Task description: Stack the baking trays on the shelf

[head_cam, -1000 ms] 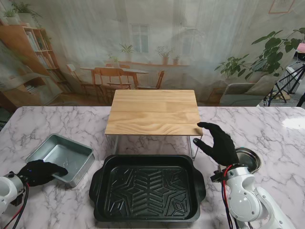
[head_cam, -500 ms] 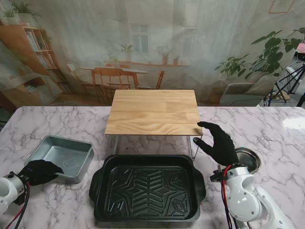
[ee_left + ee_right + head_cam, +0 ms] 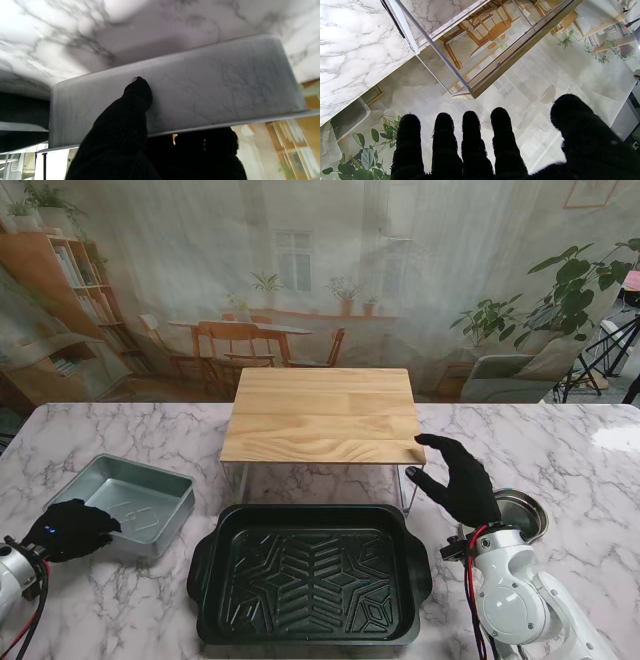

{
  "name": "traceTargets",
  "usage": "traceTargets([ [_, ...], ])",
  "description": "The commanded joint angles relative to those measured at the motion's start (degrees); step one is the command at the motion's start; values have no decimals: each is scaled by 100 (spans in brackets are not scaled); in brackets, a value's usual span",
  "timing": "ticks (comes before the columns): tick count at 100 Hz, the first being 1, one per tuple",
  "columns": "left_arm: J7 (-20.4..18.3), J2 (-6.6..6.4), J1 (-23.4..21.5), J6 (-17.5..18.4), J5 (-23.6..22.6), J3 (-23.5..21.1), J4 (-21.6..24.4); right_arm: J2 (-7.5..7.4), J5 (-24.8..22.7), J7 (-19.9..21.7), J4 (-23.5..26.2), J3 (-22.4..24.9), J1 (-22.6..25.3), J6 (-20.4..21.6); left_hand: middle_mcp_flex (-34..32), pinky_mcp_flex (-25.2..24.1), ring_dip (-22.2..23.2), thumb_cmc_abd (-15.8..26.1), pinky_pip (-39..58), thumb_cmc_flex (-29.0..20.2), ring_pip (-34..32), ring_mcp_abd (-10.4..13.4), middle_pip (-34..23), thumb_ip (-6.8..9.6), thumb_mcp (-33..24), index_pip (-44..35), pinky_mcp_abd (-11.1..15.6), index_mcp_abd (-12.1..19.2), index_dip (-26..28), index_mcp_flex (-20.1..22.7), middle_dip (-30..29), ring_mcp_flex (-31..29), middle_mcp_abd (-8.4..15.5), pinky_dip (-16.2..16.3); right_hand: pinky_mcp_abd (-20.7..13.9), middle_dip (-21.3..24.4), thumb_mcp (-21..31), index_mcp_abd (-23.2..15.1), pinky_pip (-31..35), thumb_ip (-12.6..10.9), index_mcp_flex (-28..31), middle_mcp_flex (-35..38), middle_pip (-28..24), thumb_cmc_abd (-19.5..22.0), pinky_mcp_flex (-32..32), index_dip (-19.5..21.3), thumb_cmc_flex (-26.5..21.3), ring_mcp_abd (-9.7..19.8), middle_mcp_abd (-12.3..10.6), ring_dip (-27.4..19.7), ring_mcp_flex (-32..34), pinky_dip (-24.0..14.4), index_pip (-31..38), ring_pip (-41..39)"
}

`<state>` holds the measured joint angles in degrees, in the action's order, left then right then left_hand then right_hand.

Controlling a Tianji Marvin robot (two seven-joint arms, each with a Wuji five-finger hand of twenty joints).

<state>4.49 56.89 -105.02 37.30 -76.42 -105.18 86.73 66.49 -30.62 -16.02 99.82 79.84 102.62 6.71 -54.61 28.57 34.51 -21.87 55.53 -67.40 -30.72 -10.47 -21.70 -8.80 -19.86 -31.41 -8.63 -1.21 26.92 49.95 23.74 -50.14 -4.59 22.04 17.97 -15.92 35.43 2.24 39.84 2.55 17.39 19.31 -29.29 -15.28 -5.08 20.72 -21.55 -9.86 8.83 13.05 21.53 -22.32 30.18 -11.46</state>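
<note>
Left hand [image 3: 68,529] clamped on silver tray [image 3: 130,498], beside black tray [image 3: 310,572]; right hand [image 3: 462,480] spread.

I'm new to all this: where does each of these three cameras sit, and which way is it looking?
Stand view: above the shoulders, looking down at the marble table, wooden shelf, black tray and silver tray; both arms show.
Left wrist view: along the fingers, close against the silver tray's outer wall; the left hand grips it.
Right wrist view: along the open right hand toward the shelf's corner.
Stand and left wrist share the silver tray.
</note>
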Motion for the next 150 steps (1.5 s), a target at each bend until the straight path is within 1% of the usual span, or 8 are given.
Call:
traceTargets([
  [1,45,-40,57,2,61,-94,225,20,8,-11,25,9,39,-3,-166,362,148,1221,952,-657,-449,-392,-96,555,-1372,-620,-265,45,226,1074,65,-316,-147,399,21,-52,-113,-156,-133,121,58,71,-109,186,93,-11,171,91,18,8,21,-78,45,182],
  [21,387,-39,28,63,-133,-342,486,27,35,-32,39,52,75,46,-194,399,126,1194,1013,-657,-486,-425,-106,567,-1419,-573,-288,6,214,1059,81,-369,-191,383,21,-55,-110,-151,-141,119,56,79,-109,177,83,-10,164,89,20,8,22,-85,43,182],
  [42,620,-19,102,288,-151,-623,776,32,59,-46,51,78,101,72,-190,407,112,1194,1030,-657,-490,-426,-73,572,-1428,-515,-288,-10,209,1058,76,-375,-209,360,29,-58,-106,-150,-144,118,58,81,-107,170,74,-10,160,82,29,8,22,-95,42,181],
  [55,778,-18,282,505,-140,-727,872,32,73,-36,56,82,105,66,-210,430,102,1185,1035,-657,-489,-439,-68,576,-1445,-497,-316,-34,220,1055,79,-400,-214,346,24,-59,-104,-156,-147,118,62,74,-106,171,69,-9,162,83,19,9,22,-100,41,179],
  [73,724,32,641,793,146,-733,962,33,86,-29,51,90,105,66,-188,440,102,1195,1047,-657,-492,-429,-47,580,-1435,-466,-317,-41,232,1040,81,-406,-217,332,26,-60,-98,-151,-151,118,63,77,-106,163,70,-8,160,87,27,8,18,-108,42,181],
  [88,237,120,935,959,718,-566,1098,35,100,-30,44,102,105,67,-196,435,103,1123,1047,-657,-480,-451,-16,591,-1612,-404,-341,-77,238,1042,75,-409,-233,315,33,-62,-97,-153,-151,117,63,73,-108,162,65,-7,156,88,24,9,18,-113,42,180],
  [104,-281,158,1170,987,1171,-200,1298,41,130,-40,45,122,114,79,-206,458,104,1114,1051,-657,-483,-452,6,562,-1624,-374,-352,-73,245,1051,67,-435,-239,305,29,-63,-91,-149,-153,117,59,77,-111,156,66,-7,154,84,29,8,16,-117,41,180],
  [150,-1623,153,1614,296,2364,959,2038,75,232,-155,39,295,206,240,-288,539,134,1060,1207,-650,-584,-545,18,582,-1719,-303,-477,-205,299,1051,68,-550,-389,343,26,-62,-72,-150,-154,117,70,78,-107,128,66,-5,154,89,30,9,20,-128,44,177],
])
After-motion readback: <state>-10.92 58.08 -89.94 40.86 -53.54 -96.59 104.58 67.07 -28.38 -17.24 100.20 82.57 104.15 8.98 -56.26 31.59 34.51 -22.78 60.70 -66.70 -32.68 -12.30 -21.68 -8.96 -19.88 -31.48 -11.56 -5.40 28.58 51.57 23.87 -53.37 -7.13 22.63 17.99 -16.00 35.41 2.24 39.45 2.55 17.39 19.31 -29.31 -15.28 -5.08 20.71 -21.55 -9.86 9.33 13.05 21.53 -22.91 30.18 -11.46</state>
